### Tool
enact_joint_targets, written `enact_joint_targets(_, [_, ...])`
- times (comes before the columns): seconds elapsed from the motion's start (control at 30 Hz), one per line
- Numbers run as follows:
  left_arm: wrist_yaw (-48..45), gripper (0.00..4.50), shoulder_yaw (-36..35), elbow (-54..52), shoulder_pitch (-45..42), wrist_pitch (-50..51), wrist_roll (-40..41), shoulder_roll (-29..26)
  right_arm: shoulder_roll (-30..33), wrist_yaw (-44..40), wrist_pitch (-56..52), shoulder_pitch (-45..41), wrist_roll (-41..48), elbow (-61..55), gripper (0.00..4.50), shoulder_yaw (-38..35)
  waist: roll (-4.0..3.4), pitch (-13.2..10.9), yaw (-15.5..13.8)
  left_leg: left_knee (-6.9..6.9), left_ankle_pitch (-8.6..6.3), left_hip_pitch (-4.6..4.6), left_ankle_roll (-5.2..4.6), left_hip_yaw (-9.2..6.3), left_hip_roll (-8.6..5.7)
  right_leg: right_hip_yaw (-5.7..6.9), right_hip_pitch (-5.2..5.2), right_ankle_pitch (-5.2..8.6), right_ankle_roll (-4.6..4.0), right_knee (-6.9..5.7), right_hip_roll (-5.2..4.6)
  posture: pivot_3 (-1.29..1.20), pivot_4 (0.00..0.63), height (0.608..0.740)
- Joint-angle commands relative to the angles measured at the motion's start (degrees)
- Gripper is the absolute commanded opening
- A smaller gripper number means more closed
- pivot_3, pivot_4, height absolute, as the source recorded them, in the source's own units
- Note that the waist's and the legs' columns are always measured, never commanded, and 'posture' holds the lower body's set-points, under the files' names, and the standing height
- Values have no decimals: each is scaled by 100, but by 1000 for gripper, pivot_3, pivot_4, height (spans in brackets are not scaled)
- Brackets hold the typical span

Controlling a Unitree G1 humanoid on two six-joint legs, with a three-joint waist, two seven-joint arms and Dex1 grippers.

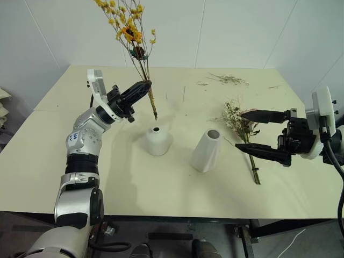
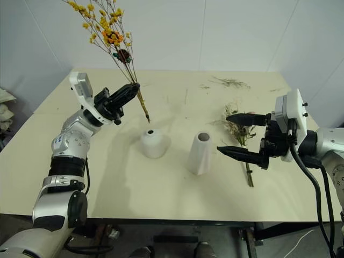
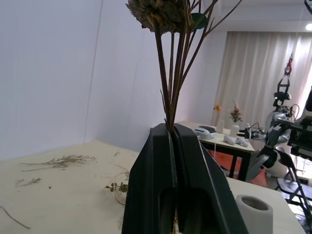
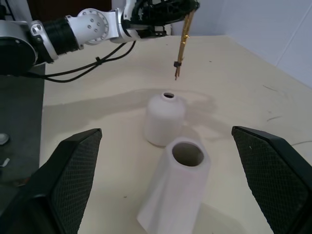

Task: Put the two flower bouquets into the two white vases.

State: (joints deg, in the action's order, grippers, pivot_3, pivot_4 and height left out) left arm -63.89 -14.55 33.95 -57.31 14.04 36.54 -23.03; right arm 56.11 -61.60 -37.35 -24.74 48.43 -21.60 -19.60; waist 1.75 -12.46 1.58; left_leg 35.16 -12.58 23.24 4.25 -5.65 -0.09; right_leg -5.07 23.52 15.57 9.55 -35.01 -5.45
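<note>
On the cream-coloured rectangular desk (image 1: 80, 177), two matte white ceramic vases stand near the middle, with bare surface all round them and wide open room toward the near edge and the left side. Both vases are empty. One is the short, round, dome-shaped vase with a small hole (image 1: 158, 141); the other, just to its right and apart from it, is the taller tapered cone vase with a wider mouth (image 1: 206, 151).

Two bouquets are in view. The sparse bunch of small yellow-orange blossoms on thin long stems (image 1: 129, 33) is up in the air, nearly upright, its stem ends hanging a little above and behind the dome vase's hole, not in it. The left hand (image 1: 144, 87) is clamped tight on those stems, fingers pressed together. The fuller bunch with pale flowers and greenery (image 1: 240, 126) lies flat on the desk to the right of the cone vase, stem pointing toward the near edge.

The right hand (image 1: 257, 132) hovers over that lying bunch with its two black fingers spread wide, holding nothing.

Loose dried sprigs (image 1: 228, 79) lie scattered near the far edge.
</note>
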Motion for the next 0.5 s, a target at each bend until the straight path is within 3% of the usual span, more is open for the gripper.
enact_joint_targets(0.03, [-199, 32, 65, -115, -161, 155, -38, -117, 47, 37, 51, 1, 104, -147, 4500, -193, 0, 0, 2, 0, 0, 0, 0, 0, 0, 0, 0, 0, 0, 0, 0, 0, 150, 740])
enact_joint_targets(0.5, [-134, 32, 242, 204, -163, 51, -532, -98, 51, 99, 64, -10, 66, -160, 4500, -162, 0, 0, 0, -2, 0, 0, 0, 0, 0, 0, 1, 0, 0, 1, 0, 0, 150, 740])
